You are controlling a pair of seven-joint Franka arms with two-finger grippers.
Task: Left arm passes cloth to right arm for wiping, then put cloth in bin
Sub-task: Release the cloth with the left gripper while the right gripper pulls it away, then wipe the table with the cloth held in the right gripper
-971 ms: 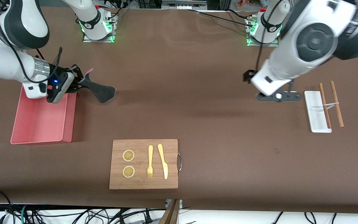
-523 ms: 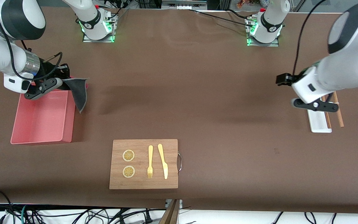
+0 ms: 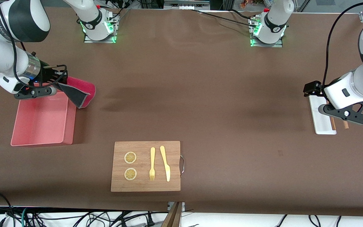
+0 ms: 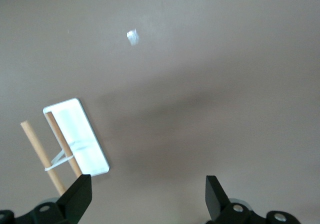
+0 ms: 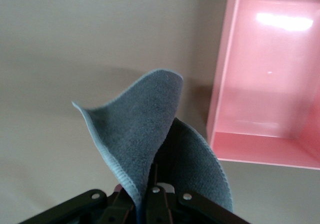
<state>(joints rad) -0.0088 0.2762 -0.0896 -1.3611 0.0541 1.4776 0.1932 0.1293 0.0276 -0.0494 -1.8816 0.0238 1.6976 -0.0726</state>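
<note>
My right gripper point(image 3: 58, 84) is shut on the cloth point(image 3: 80, 91), crimson-pink with a dark grey back. It holds the cloth in the air beside the bin. In the right wrist view the grey cloth point(image 5: 150, 134) folds up from the shut fingers, with the pink bin point(image 5: 265, 83) beside it. The bin point(image 3: 43, 118) is a pink low-walled box at the right arm's end of the table. My left gripper point(image 3: 347, 115) is open and empty over the table beside the small white tray point(image 3: 320, 121); its fingertips point(image 4: 82, 194) stand wide apart in the left wrist view.
A wooden board point(image 3: 146, 166) with two lemon slices, a fork and a knife lies near the front camera. Two wooden sticks point(image 4: 47, 154) lie by the white tray point(image 4: 82, 139) at the left arm's end.
The right gripper has carried the cloth nearer to the bin. The left arm has drawn back toward its end of the table, near the white tray.
</note>
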